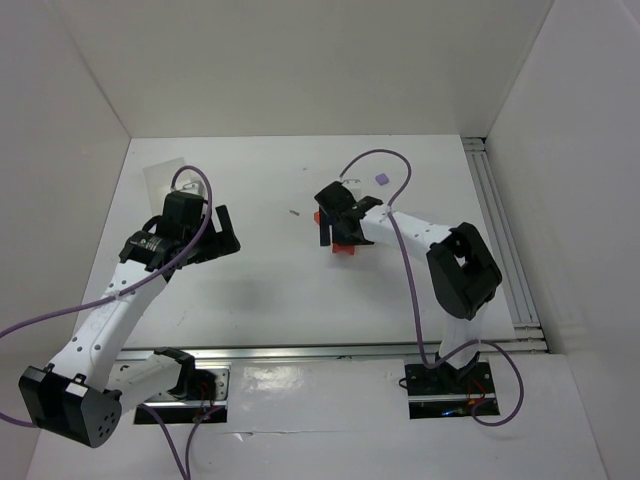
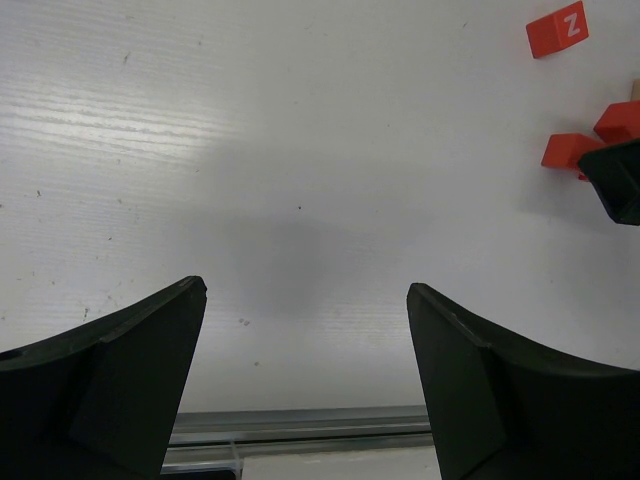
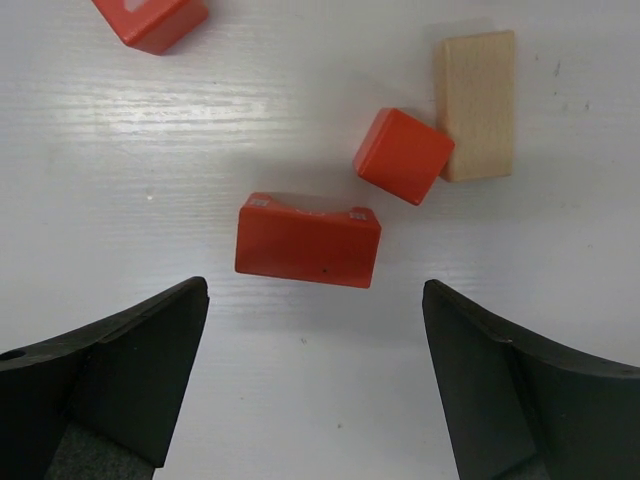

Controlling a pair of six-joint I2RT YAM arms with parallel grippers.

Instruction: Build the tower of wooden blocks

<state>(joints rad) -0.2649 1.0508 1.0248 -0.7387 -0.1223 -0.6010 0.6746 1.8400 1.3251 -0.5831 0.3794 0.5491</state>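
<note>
The blocks lie loose and single on the white table. In the right wrist view I see a red-orange oblong block, a red-orange cube touching a pale tan block, and another red-orange block at the top left. My right gripper is open and empty, hovering just short of the oblong block; from above it stands over the red blocks. A lilac cube lies apart behind it. My left gripper is open and empty over bare table.
A translucent plastic box sits at the back left. A tiny dark speck lies mid-table. White walls enclose the table; a metal rail runs along the right side. The left wrist view shows a lettered red cube.
</note>
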